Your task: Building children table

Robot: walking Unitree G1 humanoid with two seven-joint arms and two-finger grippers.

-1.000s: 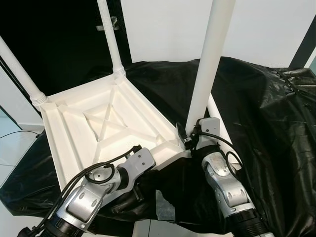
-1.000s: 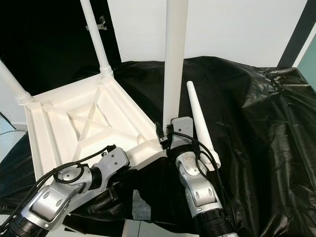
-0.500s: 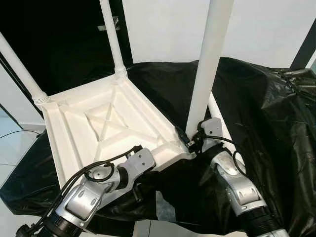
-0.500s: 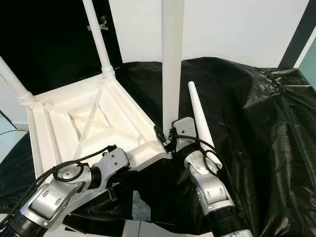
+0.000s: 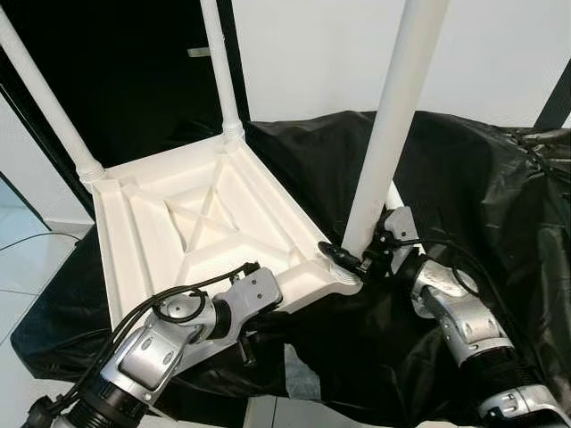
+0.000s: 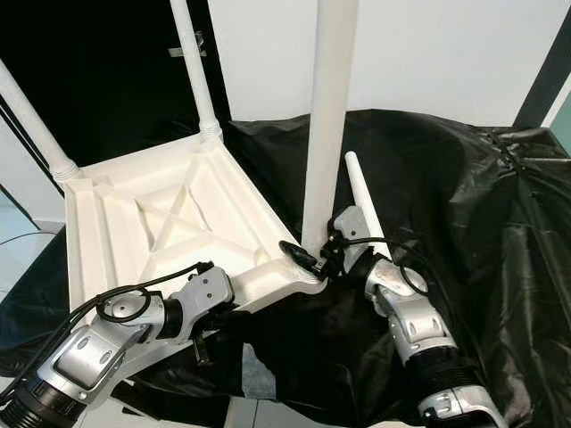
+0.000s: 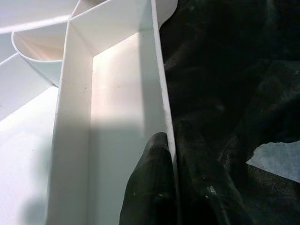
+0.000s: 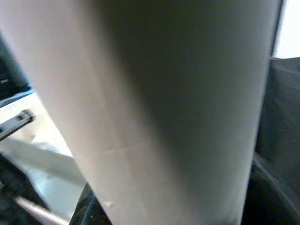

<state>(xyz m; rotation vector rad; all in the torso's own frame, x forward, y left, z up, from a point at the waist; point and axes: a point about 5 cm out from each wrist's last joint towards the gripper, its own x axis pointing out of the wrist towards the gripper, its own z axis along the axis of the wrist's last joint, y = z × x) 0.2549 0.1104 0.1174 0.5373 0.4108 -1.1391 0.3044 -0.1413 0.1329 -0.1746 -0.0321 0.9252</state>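
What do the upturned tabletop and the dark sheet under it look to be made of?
The tabletop looks like moulded white plastic: smooth, faintly glossy, with cast ribs crossing its underside. The dark sheet seems to be thin black plastic film, crinkled and shiny along its folds; it could be a coated cloth.

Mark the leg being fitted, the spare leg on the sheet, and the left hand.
Leg being fitted (image 6: 323, 134), right eye view, mid shaft.
Spare leg (image 6: 360, 192), right eye view, tapered upper part.
Left hand (image 7: 174, 187), left wrist view, between fingertips on the tabletop rim.
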